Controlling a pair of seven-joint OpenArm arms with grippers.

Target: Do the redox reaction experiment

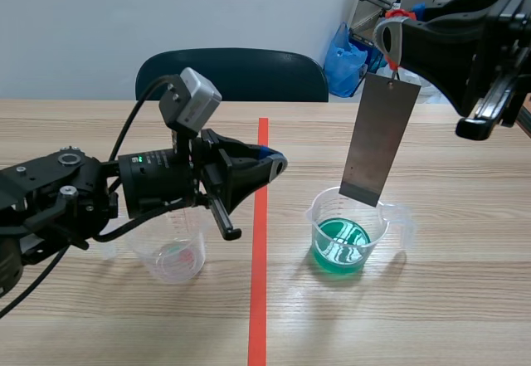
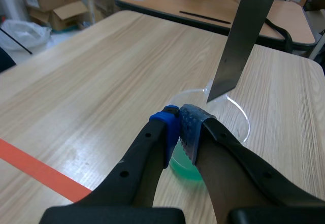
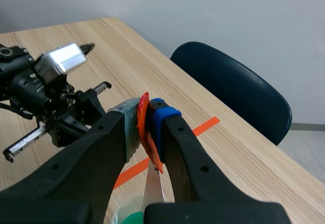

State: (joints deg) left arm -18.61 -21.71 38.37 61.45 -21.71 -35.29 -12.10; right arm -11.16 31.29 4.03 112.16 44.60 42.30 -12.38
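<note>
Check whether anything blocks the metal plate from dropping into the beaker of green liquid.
Nothing visible. The metal plate hangs over the open beaker; the left end effector sits off to the side.

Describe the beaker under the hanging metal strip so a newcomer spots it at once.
Right of the orange-red tape line on the table stands a clear plastic beaker, at the lower end of the grey metal strip hanging by an orange tag from the right gripper. It alone holds bright green liquid; the other beaker, under the left gripper, looks nearly empty.
</note>
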